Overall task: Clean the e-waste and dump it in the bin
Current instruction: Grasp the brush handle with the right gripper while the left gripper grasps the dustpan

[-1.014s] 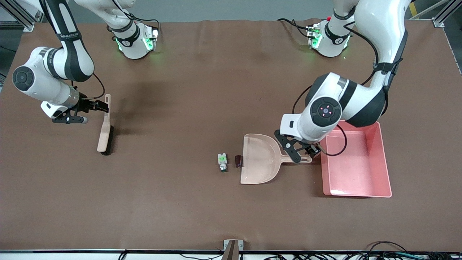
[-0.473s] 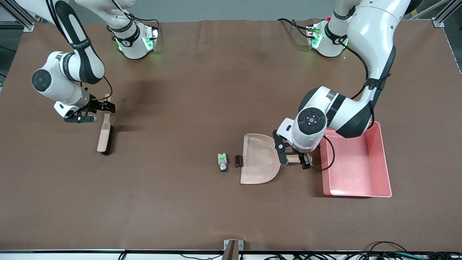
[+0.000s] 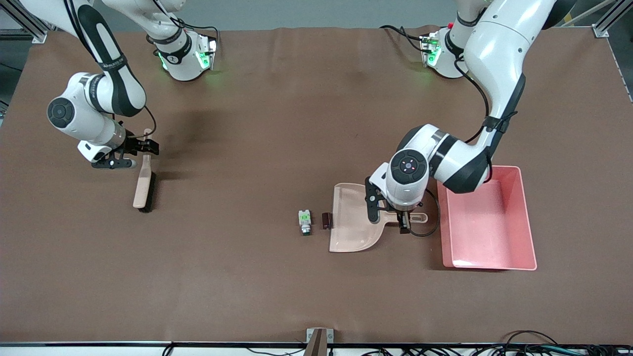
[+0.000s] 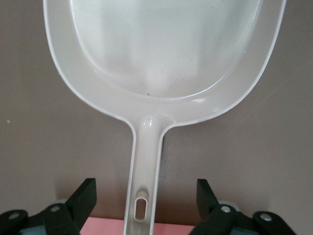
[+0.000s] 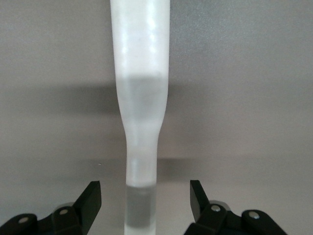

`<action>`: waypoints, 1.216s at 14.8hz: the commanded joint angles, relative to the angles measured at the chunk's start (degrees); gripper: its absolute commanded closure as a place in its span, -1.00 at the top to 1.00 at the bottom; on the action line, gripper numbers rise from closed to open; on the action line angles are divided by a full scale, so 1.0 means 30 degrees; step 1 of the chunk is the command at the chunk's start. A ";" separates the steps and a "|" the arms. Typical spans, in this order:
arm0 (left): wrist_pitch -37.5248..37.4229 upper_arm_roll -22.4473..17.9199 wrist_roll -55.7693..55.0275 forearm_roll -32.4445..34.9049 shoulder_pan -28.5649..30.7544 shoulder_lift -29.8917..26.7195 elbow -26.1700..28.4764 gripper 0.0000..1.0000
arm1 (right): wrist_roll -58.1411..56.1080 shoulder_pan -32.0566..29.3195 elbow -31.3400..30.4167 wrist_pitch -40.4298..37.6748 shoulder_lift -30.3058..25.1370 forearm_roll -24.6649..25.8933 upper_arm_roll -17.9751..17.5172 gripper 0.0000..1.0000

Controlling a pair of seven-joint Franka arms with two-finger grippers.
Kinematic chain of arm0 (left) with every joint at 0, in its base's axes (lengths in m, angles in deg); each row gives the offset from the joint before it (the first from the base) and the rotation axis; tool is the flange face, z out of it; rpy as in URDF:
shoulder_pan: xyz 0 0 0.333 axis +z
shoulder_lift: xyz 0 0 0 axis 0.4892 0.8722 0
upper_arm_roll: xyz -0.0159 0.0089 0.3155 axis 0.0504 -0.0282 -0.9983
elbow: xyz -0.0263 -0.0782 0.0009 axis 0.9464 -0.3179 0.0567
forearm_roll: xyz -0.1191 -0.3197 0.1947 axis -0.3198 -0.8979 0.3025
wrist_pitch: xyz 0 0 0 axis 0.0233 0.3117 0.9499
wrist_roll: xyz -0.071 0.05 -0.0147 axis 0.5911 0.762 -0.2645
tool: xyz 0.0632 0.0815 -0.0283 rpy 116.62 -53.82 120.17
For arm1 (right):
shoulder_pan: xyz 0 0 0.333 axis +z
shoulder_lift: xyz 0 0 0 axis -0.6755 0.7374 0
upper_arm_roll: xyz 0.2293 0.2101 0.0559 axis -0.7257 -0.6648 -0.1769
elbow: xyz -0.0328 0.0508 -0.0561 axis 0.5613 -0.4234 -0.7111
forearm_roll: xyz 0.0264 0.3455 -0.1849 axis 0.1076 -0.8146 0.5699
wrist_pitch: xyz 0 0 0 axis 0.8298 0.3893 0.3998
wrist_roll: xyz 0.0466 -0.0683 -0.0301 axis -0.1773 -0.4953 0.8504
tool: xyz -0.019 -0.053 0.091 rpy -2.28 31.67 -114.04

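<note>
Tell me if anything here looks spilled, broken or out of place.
Nothing stands out. The white block and reddish-brown piece lie on the table at the dustpan mouth; brush and bin sit flat.

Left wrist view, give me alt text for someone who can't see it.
The left gripper is open, its two dark fingers on either side of the handle of a beige dustpan, not touching it. The dustpan lies on the brown table, its pan empty. A strip of the pink bin shows between the fingers.
</note>
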 commanded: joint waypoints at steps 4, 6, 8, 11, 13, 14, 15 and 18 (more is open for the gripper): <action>0.0309 0.0000 0.1693 0.0499 -0.0193 0.0563 -0.0339 0.76 | 0.0008 0.0025 -0.0213 0.0020 -0.0214 0.0095 -0.0078 0.10; 0.0542 0.0000 0.1929 0.0470 -0.0193 0.0799 -0.0339 0.74 | 0.0008 0.0025 -0.0213 -0.0009 -0.0213 0.0036 -0.0078 0.04; 0.0893 0.0000 0.2075 0.0441 -0.0164 0.1003 -0.0397 0.72 | 0.0008 0.0025 -0.0213 -0.0009 -0.0213 0.0007 -0.0078 -0.01; 0.1012 -0.0087 0.2251 0.0470 -0.0193 0.1472 -0.0806 0.70 | 0.0008 0.0025 -0.0213 -0.0009 -0.0213 -0.0023 -0.0078 -0.17; 0.1041 -0.0117 0.2252 0.0644 -0.0193 0.1678 -0.0896 0.67 | 0.0037 0.0025 -0.0213 -0.0009 -0.0213 -0.0023 -0.0078 -0.38; 0.1041 -0.0117 0.2252 0.0994 -0.0193 0.1707 -0.0896 0.66 | 0.0037 -0.0004 -0.0213 -0.0009 -0.0213 -0.0052 -0.0078 -0.47; 0.1041 -0.0117 0.2252 0.1142 -0.0135 0.1736 -0.0896 0.63 | 0.0037 -0.0004 -0.0213 -0.0009 -0.0184 -0.0052 -0.0078 -0.56; 0.1041 -0.0117 0.2222 0.1290 -0.0164 0.1853 -0.0867 0.58 | 0.0067 -0.0034 -0.0213 -0.0009 -0.0213 -0.0081 -0.0078 -0.99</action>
